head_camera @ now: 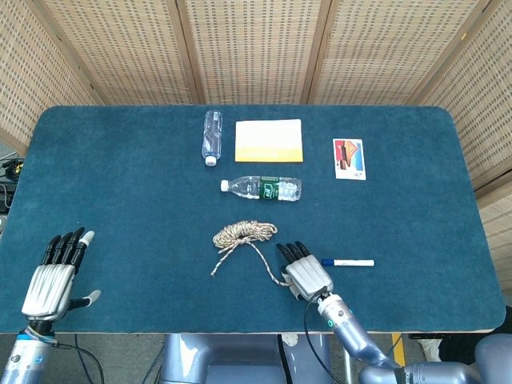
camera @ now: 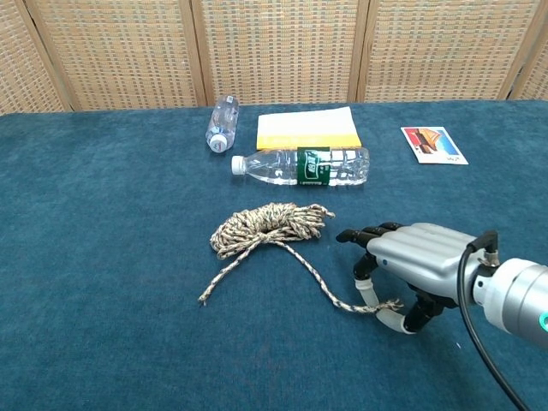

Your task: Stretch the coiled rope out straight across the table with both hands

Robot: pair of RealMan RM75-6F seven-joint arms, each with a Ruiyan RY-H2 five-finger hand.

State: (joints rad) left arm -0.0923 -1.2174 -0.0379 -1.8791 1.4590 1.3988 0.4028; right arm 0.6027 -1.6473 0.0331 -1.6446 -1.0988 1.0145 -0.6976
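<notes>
— Where did your rope lie?
— Coiled mid-table, its tail running to your right hand, pinched under the thumb.
— And your left hand?
— Spread, well apart.

I see a big table with a soft dark blue top. A rope lies on it near the front, bunched in a coil with two loose ends trailing out. Behind the rope a clear bottle with a green label lies on its side. Farther back are a smaller clear bottle, a yellow pad and a picture card. A white pen lies to the right of the rope.
</notes>
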